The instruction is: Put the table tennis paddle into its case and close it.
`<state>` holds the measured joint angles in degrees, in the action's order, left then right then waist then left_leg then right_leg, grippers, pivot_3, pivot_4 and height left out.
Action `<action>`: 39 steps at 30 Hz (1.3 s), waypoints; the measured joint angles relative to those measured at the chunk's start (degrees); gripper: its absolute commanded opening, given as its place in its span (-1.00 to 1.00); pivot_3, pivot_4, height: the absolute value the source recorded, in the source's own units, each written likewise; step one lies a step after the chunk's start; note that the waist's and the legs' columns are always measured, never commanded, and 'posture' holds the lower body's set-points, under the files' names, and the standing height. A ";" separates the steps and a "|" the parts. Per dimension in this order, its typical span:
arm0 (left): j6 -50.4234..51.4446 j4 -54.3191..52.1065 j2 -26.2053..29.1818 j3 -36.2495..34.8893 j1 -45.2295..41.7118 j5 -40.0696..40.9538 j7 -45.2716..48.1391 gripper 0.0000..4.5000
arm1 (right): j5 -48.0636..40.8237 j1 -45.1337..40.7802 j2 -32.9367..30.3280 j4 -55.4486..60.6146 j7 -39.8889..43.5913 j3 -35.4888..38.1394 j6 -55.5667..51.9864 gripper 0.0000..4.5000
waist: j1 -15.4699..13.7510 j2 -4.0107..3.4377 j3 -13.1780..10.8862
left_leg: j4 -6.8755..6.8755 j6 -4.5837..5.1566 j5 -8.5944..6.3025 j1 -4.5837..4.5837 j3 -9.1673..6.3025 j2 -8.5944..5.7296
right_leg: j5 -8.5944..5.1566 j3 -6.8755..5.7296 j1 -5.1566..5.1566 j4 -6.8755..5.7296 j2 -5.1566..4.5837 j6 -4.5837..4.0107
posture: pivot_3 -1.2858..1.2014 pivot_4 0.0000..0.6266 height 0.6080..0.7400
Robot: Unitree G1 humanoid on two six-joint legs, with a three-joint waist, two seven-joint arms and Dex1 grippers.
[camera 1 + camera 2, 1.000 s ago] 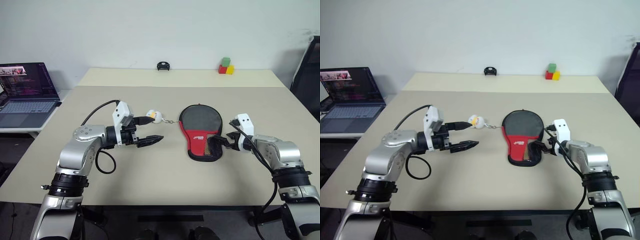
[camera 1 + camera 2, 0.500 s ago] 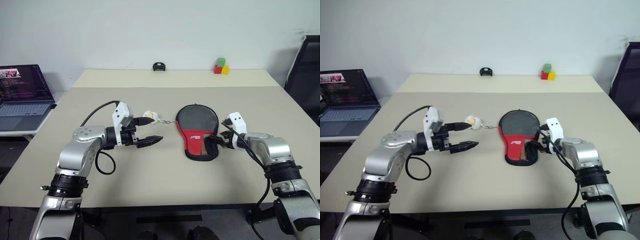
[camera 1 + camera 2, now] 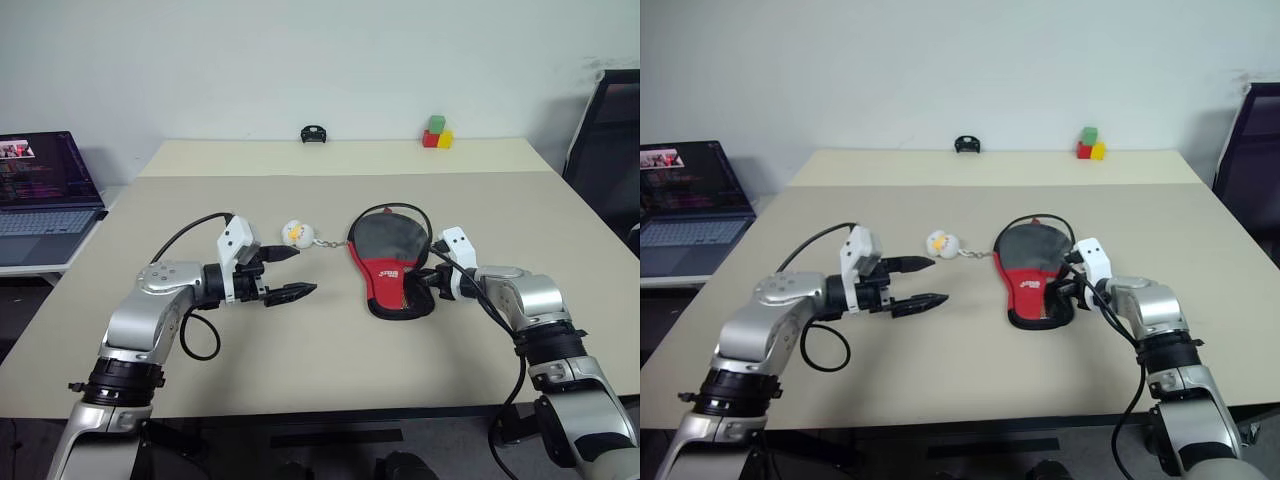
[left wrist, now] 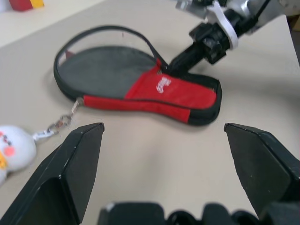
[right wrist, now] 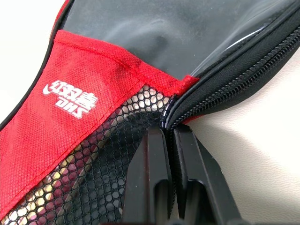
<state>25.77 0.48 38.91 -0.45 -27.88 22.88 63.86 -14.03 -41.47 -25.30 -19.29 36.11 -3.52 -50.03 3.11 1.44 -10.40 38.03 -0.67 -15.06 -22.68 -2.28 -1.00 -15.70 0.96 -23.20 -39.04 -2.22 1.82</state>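
Note:
The case [image 3: 392, 265], black with a red lower panel, white logo and mesh pocket, lies flat mid-table. Its zip rim [image 4: 136, 37] stands lifted in a loop around the round end. My right gripper [image 3: 424, 286] is shut on the case's zip edge beside the mesh pocket, as the right wrist view shows at the closed fingers [image 5: 154, 154]. My left gripper [image 3: 300, 272] hovers open to the left of the case, nothing between its fingers [image 4: 79, 159]. A white plush charm [image 3: 295, 233] hangs on a chain from the case. The table tennis paddle is hidden.
A laptop [image 3: 40, 185] sits on a side table at the left. On the far table stand a small black object [image 3: 312, 134] and coloured blocks [image 3: 436, 133]. A black chair [image 3: 605, 130] stands at the right.
My right gripper has closed on the case's zip edge, and the rim of the case has lifted. My left gripper has sunk a little, still open. The camera has shifted.

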 measured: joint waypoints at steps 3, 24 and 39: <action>0.09 -0.61 1.96 -0.01 2.85 0.02 1.37 1.00 | -0.16 2.15 0.10 4.83 -0.39 0.06 -2.13 -1.00 | -0.05 0.00 0.00 | -0.05 -0.01 0.00 -0.05 -0.02 0.03 | -0.01 -0.03 -0.03 0.06 0.01 -0.01 | 0.03 -0.52 1.00; 0.32 -12.79 11.16 0.07 15.70 2.98 9.77 1.00 | -9.05 19.10 3.92 40.98 -2.82 -1.16 -24.09 -1.00 | -0.23 -0.02 -0.01 | -0.08 -0.04 -0.03 -0.13 -0.04 0.11 | -0.08 -0.09 -0.10 0.08 0.04 -0.09 | 0.03 -0.52 1.00; 1.26 -14.57 12.62 0.28 16.67 4.07 10.71 1.00 | -15.45 27.31 5.85 52.98 -7.52 3.60 -34.52 -1.00 | -0.89 -0.02 -0.01 | -0.07 -0.04 -0.03 -0.13 -0.05 0.11 | -0.09 -0.12 -0.08 0.09 0.05 -0.09 | 0.03 -0.52 1.00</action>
<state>27.02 -14.09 51.54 -0.17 -11.21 26.95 74.56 -29.48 -14.16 -19.45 33.70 28.59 0.08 -84.55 2.22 1.43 -10.42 37.96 -0.71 -15.09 -22.80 -2.33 -0.90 -15.78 0.84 -23.28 -38.95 -2.17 1.73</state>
